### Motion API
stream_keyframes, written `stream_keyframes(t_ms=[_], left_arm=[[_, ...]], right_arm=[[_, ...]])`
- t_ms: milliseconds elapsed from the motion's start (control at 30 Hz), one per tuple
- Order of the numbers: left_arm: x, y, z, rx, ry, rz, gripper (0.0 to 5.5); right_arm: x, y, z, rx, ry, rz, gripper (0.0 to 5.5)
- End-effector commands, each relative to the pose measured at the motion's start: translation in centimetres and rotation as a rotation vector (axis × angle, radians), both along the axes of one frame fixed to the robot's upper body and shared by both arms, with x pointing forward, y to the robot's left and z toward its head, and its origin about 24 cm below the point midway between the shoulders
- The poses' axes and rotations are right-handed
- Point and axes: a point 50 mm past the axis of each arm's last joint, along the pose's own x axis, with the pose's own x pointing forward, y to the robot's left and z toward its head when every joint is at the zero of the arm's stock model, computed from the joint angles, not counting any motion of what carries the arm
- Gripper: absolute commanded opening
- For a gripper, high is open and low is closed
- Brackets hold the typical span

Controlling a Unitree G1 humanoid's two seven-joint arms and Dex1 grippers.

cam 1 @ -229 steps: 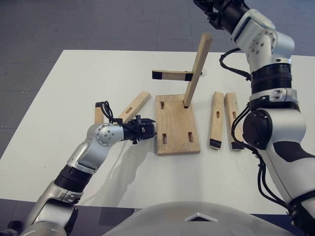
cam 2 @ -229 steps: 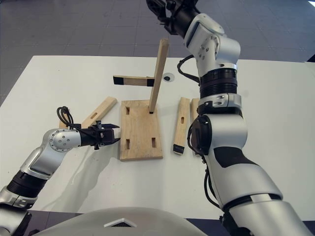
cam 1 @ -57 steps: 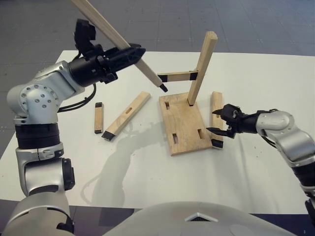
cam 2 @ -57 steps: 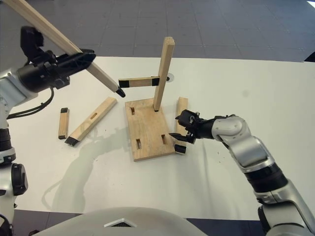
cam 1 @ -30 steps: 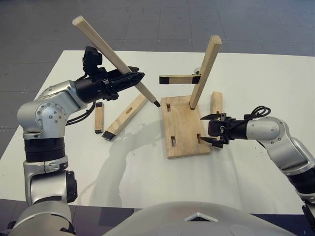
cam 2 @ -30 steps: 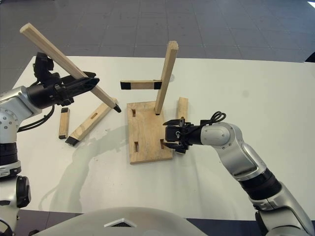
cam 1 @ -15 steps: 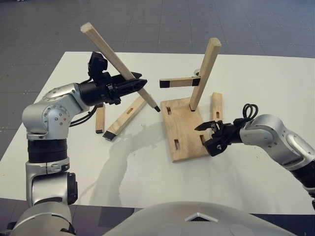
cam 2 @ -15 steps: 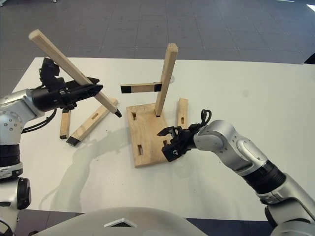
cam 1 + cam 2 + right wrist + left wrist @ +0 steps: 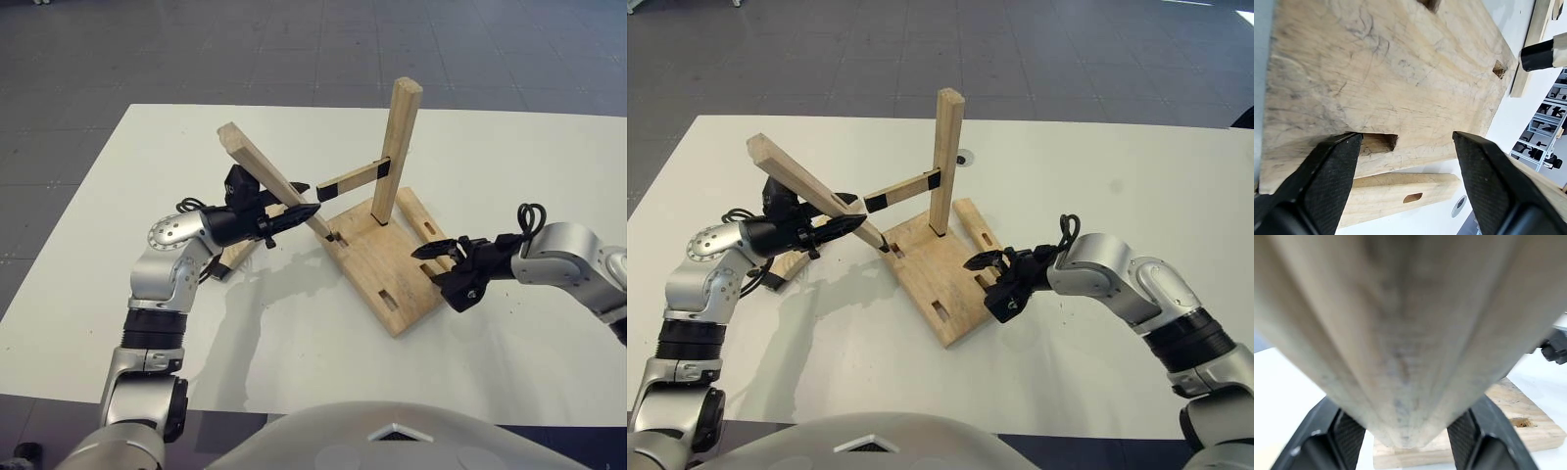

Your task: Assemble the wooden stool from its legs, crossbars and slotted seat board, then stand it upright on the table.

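One leg [image 9: 397,147] with its crossbar [image 9: 353,179] is already seated upright in the seat board [image 9: 392,269] on the table [image 9: 294,338]; the other slots are yet to be filled. A second leg [image 9: 257,162] is clamped in the left gripper [image 9: 302,213] and is now lowered to a slot from its raised position half a second ago. The board is now turned, and its edge is straddled by the parted fingers of the right gripper [image 9: 443,274].

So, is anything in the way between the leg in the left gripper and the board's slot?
Nothing visible: the leg has its black tip at a slot in the seat board. The crossbar appears to end close over the leg.
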Motion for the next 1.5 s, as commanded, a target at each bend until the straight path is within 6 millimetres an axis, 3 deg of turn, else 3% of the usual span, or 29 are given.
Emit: stream_keyframes(t_ms=[33,333,633,867,1000,1200,1367,1500], left_arm=[[-0.4,-0.9,-1.0,0.009,0.003,0.004,2.06],[-1.3,-1.2,-1.8,0.049,0.048,0.069,2.05],[-4.3,-1.7,-2.4,0.185,0.149,0.047,2.05],[-4.4,-1.6,-3.7,0.292,0.257,0.328,2.05],[-5.1,-1.9,-3.6,0.312,0.23,0.354,2.05],[-7.0,0.2,-6.0,0.408,0.332,0.262,2.05],[-6.2,3.1,-7.1,0.47,0.342,0.225,2.05],[-5.9,3.1,-8.1,0.511,0.362,0.319,2.05]], right_arm=[[-0.6,-0.6,-2.0,-0.082,0.061,-0.028,3.41],[-0.6,-0.4,-2.2,-0.07,0.057,-0.036,3.41],[-0.7,-0.2,-2.4,-0.056,0.063,-0.057,3.41],[-1.2,0.1,-2.6,-0.035,0.079,-0.075,3.41],[-1.7,0.4,-2.6,-0.007,0.104,-0.098,3.41],[-1.6,0.4,-2.5,0.001,0.103,-0.114,3.41],[-1.6,0.5,-2.5,0.006,0.102,-0.125,3.41],[-1.6,0.9,-2.1,0.043,0.109,-0.16,3.41]])
